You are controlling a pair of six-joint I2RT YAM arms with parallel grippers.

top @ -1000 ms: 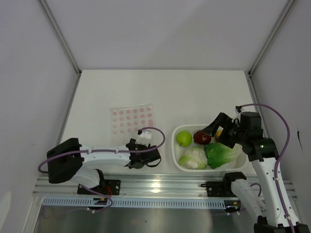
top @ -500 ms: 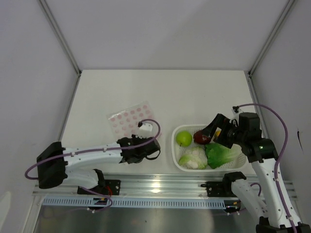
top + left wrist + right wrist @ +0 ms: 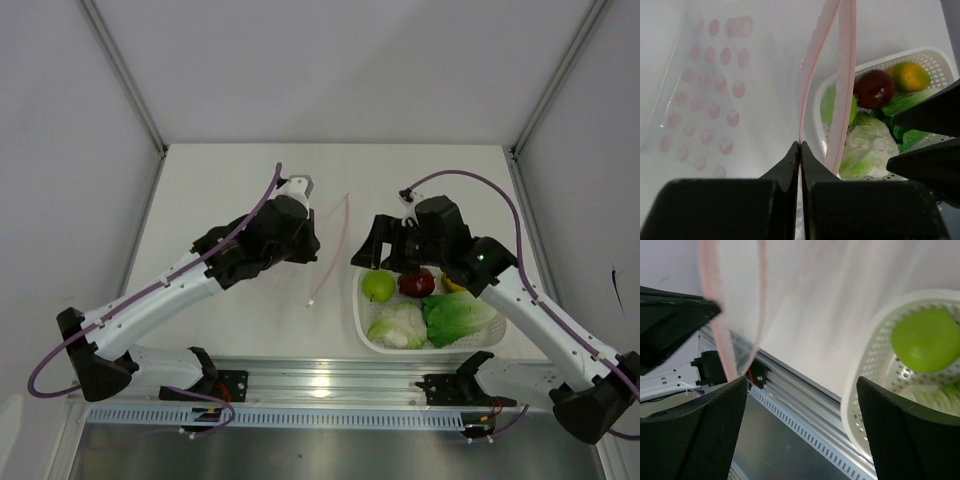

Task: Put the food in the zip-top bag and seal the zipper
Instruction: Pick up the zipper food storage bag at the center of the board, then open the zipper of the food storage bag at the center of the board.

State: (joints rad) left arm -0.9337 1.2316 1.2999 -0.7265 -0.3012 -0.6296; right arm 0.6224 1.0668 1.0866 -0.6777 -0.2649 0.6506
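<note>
My left gripper [image 3: 800, 146] is shut on one pink zipper [image 3: 807, 90] lip of the clear, pink-dotted zip-top bag [image 3: 715, 95], holding it up off the table. The other zipper lip bows away, so the mouth gapes. From above the left gripper [image 3: 312, 248] sits beside the pink zipper [image 3: 338, 240] curve. My right gripper [image 3: 385, 262] hovers open just right of that mouth, nothing between its fingers [image 3: 910, 435]. The food lies in the white basket [image 3: 361, 318]: green apple [image 3: 378, 286], dark red apple [image 3: 416, 282], yellow-orange fruit [image 3: 910, 76], cauliflower [image 3: 398, 325] and lettuce [image 3: 455, 318].
The basket stands at the near right of the table, close to the metal rail [image 3: 330, 380] along the front edge. White walls enclose the table on three sides.
The left gripper shut on the bag's edge and rose from the table, lifting the bag. The right gripper swung left from over the basket to the bag's mouth.
</note>
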